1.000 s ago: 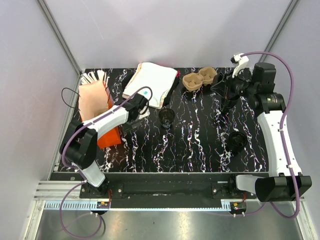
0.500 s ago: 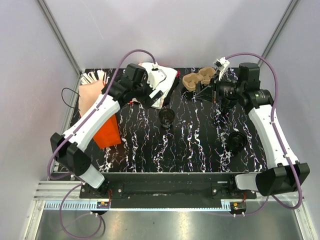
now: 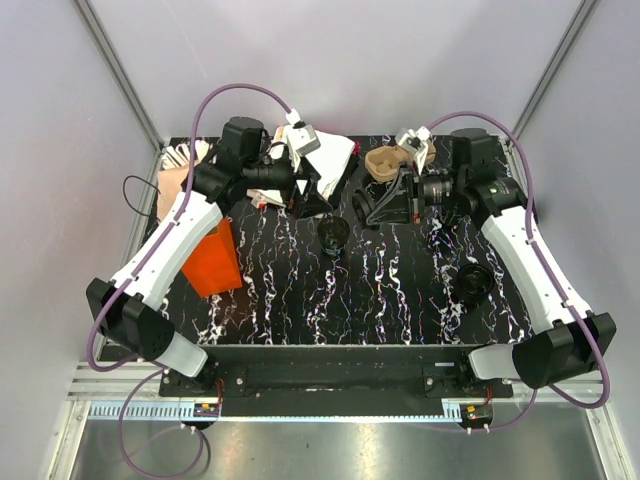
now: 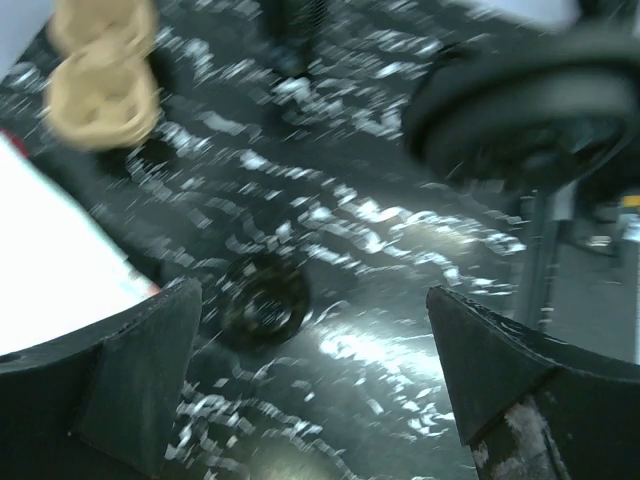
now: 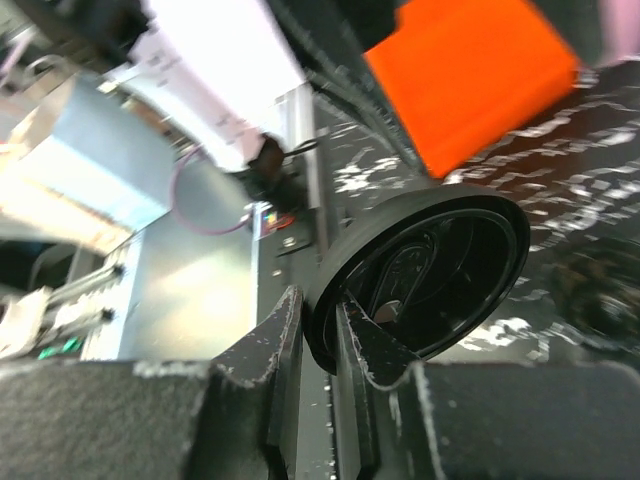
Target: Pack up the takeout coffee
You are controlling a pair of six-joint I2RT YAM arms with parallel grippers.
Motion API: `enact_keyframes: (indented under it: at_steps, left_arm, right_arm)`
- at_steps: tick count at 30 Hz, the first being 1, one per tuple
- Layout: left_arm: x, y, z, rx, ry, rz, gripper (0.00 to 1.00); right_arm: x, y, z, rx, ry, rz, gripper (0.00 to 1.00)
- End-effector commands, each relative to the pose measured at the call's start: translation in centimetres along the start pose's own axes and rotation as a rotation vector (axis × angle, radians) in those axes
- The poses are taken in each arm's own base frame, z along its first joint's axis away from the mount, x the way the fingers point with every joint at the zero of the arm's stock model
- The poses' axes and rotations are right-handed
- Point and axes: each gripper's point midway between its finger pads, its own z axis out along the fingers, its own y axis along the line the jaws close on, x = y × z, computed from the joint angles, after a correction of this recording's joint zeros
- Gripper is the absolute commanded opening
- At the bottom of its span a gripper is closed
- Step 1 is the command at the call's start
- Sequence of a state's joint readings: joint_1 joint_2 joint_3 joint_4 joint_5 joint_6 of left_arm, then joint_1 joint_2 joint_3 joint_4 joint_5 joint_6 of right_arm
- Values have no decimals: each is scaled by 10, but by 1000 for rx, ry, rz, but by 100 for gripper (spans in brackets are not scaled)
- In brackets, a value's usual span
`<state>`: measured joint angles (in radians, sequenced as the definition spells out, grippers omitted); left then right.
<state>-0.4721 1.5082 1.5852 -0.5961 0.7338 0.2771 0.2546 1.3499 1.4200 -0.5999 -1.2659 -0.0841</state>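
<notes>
The takeout coffee (image 3: 333, 233), a small black open cup, stands upright mid-table. In the left wrist view the cup (image 4: 265, 300) lies below and ahead. My left gripper (image 3: 312, 195) (image 4: 312, 325) hangs open above the table, just left of the cup, with nothing between its fingers. My right gripper (image 3: 375, 210) (image 5: 318, 310) is shut on the rim of a black round lid (image 5: 430, 270) and holds it tilted in the air to the right of the cup. From the left wrist, the lid (image 4: 510, 110) shows at the upper right.
The brown two-hollow cardboard tray (image 3: 385, 160) (image 4: 100, 70) sits at the back, partly behind the right arm. A white bag (image 3: 325, 150) lies back centre. An orange box (image 3: 210, 262) and wooden stirrers (image 3: 180, 155) are on the left. A second black cup (image 3: 472, 280) stands on the right.
Both arms have swung in toward the middle. The left gripper rose from beside the orange box to near the white bag. The right gripper carried the lid leftward.
</notes>
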Motion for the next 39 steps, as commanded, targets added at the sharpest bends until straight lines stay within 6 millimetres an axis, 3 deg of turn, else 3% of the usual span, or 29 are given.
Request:
enact_keyframes:
  at_steps: [1, 10, 19, 29, 39]
  left_arm:
    - [-38, -50, -19, 290, -183, 64, 99]
    - [-40, -82, -30, 516, -226, 45, 99]
    - [-38, -94, -26, 593, -223, 33, 99]
    - [-38, -112, -21, 653, -207, 19, 99]
    - [-37, -120, -23, 673, -198, 5, 77]
  right_arm:
    - [-6, 33, 6, -150, 10, -48, 22]
    - [-2, 46, 17, -223, 38, -43, 23]
    - [-4, 63, 24, -304, 57, -30, 23]
    - [-15, 65, 31, -329, 62, -41, 23]
    - [-23, 57, 34, -297, 56, -61, 22]
